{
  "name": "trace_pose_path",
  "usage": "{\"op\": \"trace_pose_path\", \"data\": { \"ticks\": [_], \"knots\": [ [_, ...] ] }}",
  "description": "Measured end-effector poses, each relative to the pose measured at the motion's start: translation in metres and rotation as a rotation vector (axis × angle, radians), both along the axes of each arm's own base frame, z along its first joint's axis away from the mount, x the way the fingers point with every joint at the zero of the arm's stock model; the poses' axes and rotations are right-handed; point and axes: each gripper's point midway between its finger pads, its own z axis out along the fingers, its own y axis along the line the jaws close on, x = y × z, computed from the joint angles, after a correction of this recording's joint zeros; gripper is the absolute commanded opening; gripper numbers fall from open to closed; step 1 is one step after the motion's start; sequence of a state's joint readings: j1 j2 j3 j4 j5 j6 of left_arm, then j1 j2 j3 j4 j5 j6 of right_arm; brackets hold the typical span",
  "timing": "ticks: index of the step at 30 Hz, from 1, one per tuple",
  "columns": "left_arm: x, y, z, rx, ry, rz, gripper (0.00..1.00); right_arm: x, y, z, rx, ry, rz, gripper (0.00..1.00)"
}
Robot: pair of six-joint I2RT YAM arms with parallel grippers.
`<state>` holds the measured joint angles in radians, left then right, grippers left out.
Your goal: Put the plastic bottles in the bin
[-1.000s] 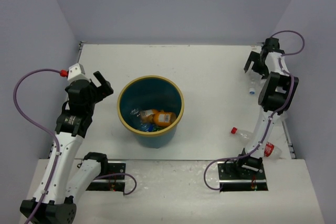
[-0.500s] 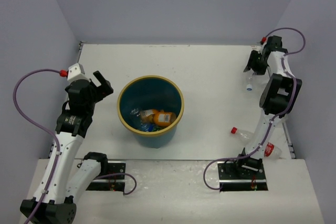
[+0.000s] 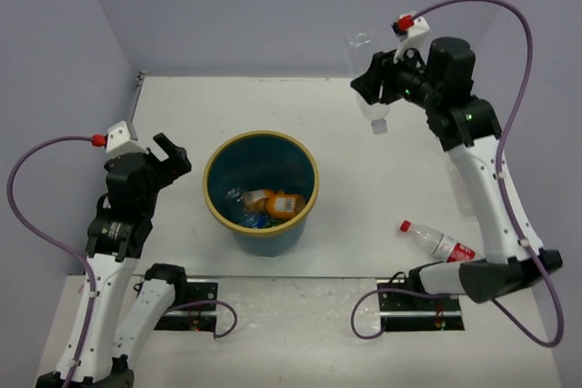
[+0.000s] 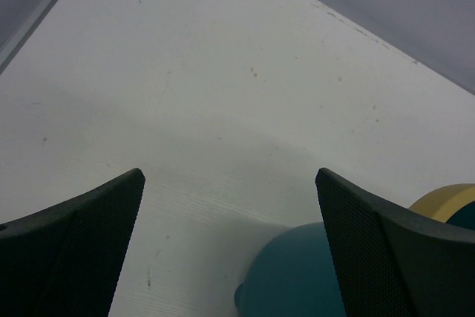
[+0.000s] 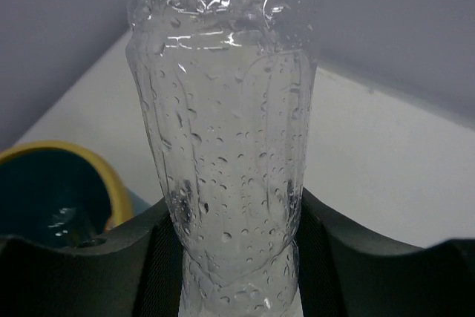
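My right gripper [image 3: 371, 90] is shut on a clear, label-free plastic bottle [image 3: 376, 118], held high in the air to the right of the bin with its white cap pointing down. In the right wrist view the wet bottle [image 5: 230, 131] stands between both pads [image 5: 152, 257]. The teal bin [image 3: 212, 195] with its tan rim sits mid-table and holds several bottles, one with an orange label [image 3: 285, 202]. A red-capped bottle [image 3: 438, 242] lies on the table at the near right. Left of the bin, my left gripper [image 3: 169, 154] hangs open and empty [image 4: 230, 176].
The left wrist view shows the bin's teal wall [image 4: 297, 280] and a bit of its yellow rim [image 4: 445, 200] just under the fingers. Grey walls close the table in at the back and both sides. The right arm's cable [image 3: 509, 34] loops high above.
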<state>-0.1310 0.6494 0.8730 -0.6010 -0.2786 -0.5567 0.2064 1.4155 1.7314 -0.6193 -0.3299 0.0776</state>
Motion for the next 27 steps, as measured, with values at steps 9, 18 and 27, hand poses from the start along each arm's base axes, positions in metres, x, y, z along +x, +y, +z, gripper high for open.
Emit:
{"op": "trace_pose_path", "data": {
  "ticks": [9,18,27],
  "knots": [
    [-0.009,0.004,0.013,0.027,-0.016,0.003,1.00,-0.149,0.136,0.035,0.139,-0.196,0.480,0.33],
    [-0.009,0.007,0.009,0.087,0.013,-0.019,1.00,-0.151,0.236,-0.050,0.059,-0.025,0.614,0.75],
    [-0.006,0.004,-0.002,0.102,0.048,-0.042,1.00,-0.140,0.228,-0.073,0.032,0.018,0.521,0.99]
  ]
}}
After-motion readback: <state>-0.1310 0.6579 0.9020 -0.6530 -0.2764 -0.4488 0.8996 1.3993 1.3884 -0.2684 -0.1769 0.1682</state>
